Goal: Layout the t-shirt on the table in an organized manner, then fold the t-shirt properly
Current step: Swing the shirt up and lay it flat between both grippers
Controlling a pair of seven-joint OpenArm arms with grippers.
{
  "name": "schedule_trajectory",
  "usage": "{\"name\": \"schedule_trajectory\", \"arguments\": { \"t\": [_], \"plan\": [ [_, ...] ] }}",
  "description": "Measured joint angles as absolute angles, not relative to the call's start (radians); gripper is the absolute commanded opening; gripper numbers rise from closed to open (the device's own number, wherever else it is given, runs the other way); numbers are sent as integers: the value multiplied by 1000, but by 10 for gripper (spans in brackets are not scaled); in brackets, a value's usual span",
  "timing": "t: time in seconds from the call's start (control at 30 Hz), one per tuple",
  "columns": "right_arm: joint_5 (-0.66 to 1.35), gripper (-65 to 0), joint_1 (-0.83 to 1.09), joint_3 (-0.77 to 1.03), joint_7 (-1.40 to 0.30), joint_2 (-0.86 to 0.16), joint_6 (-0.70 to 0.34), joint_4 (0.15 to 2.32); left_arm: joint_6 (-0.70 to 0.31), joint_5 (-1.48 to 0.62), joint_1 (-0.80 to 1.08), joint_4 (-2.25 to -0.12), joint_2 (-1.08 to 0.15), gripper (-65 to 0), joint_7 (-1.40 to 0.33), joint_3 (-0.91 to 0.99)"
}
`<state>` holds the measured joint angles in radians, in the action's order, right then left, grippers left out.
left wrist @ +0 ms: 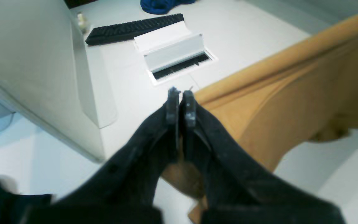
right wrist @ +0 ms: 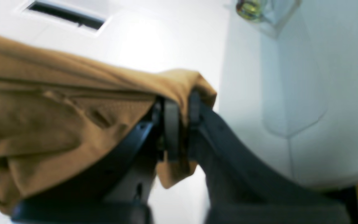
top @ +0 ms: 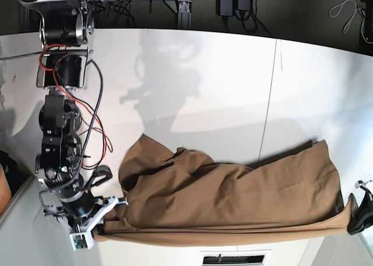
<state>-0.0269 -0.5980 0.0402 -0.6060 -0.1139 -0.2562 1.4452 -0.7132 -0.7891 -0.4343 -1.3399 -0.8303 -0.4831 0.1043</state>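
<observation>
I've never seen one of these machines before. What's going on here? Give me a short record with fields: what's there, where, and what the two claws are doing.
garment: tan-brown t-shirt, stretched between the two arms, part of it draped on the table
surface: white table with a thin dark seam
left gripper: shut on a corner of the shirt
right gripper: shut, cloth pinched between the jaws
also visible: black keyboard, blue cloth, open white cable hatch
fold state: not yet folded, cloth is wrinkled

plain tan-brown t-shirt (top: 233,199), white table (top: 204,91), black keyboard (left wrist: 134,28)
</observation>
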Motion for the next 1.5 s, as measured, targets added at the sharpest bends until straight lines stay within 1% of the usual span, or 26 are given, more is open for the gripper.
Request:
{"name": "schedule_trajectory", "arguments": {
  "t": [0.07,0.13,0.2,0.3,0.4,0.53,0.63,0.73,0.8,0.87,1.1,1.27,1.4,1.43,1.5],
  "plan": [
    [-17,-650,-659,40,-608,-114,-256,1389,-715,-780,-525,-1259,-828,-650,-484,42],
    [-1,-650,-700,40,-617,-113,-255,1369,-716,-781,-610,-1203,-827,-650,-488,21],
    [23,-650,-728,39,-621,-113,-255,1374,-714,-816,-676,-1186,-834,-650,-515,26],
    [28,-650,-743,39,-637,-110,-254,1425,-714,-923,-744,-1193,-851,-650,-590,40],
    [80,-650,-728,39,-708,-113,-247,1494,-715,-999,-754,-1227,-881,-650,-678,53],
    [141,-650,-656,39,-728,-113,-255,1563,-715,-1133,-746,-1246,-936,-650,-813,94],
    [173,-650,-566,39,-751,-108,-293,1645,-712,-1218,-743,-1246,-970,-650,-908,99],
    [186,-650,-433,39,-761,-111,-303,1744,-707,-1364,-689,-1250,-1003,-650,-1032,101],
    [184,-650,-324,40,-766,-113,-302,1814,-701,-1456,-635,-1250,-1014,-650,-1153,101],
    [182,-650,-226,40,-776,-113,-311,1882,-700,-1465,-571,-1250,-1013,-650,-1233,101],
    [180,-650,65,40,-784,-133,-319,2088,-696,-1460,-308,-1335,-1010,-650,-1237,99],
    [176,-650,207,49,-786,-133,-320,2115,-696,-1463,-152,-1420,-1009,-650,-1253,98],
    [152,-650,313,49,-789,-133,-321,2114,-696,-1462,-35,-1440,-999,-650,-1256,98],
    [133,-637,328,49,-790,-133,-321,2113,-696,-1463,-12,-1440,-994,-650,-1253,99],
    [107,-513,339,49,-788,-133,-315,2113,-696,-1462,22,-1440,-971,-650,-1250,99]
  ]
}}
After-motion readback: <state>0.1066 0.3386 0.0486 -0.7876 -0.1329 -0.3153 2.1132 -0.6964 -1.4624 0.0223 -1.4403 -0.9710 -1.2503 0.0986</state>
